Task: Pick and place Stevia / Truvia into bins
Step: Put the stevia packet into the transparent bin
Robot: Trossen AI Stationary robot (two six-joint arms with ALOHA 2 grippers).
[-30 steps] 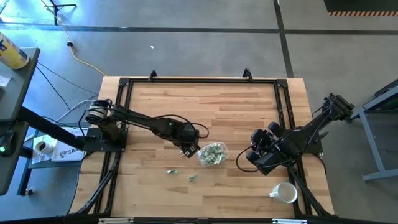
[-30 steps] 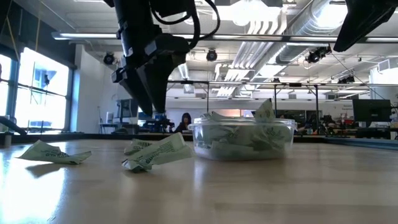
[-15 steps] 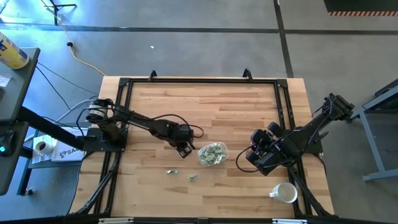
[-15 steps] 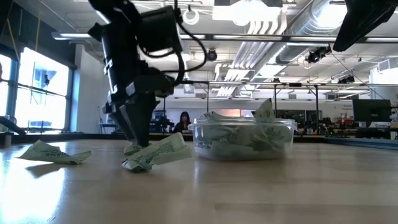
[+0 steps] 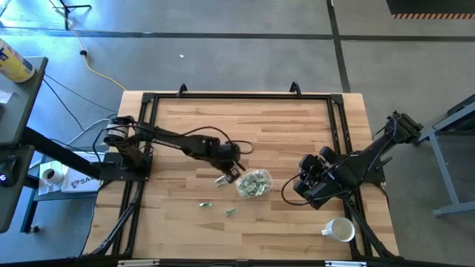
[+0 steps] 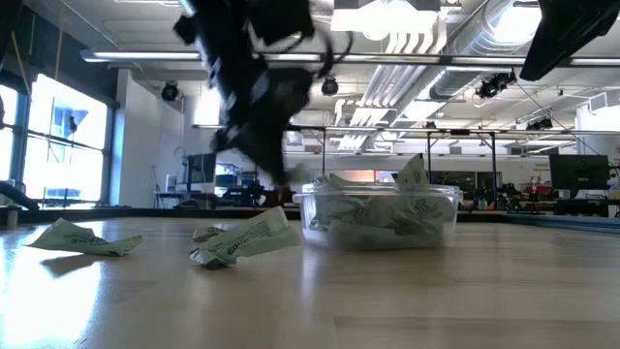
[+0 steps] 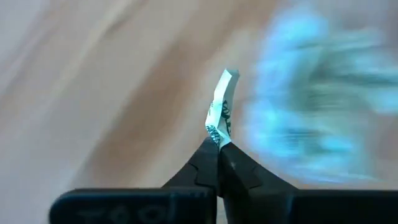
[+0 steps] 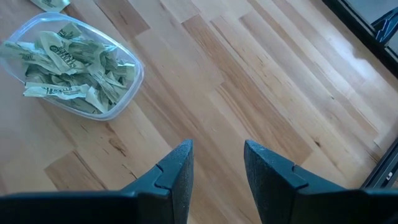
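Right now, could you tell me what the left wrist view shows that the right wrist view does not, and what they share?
Only the left wrist view shows the left claw shut on a single Stevia packet, lifted off the wood.

Only the right wrist view shows the right claw open and holding nothing, and gives a sharp look into the clear bin, which is already piled with packets.

Both show the wooden table; the blurred pale patch beside the packet in the left wrist view is probably the same bin.
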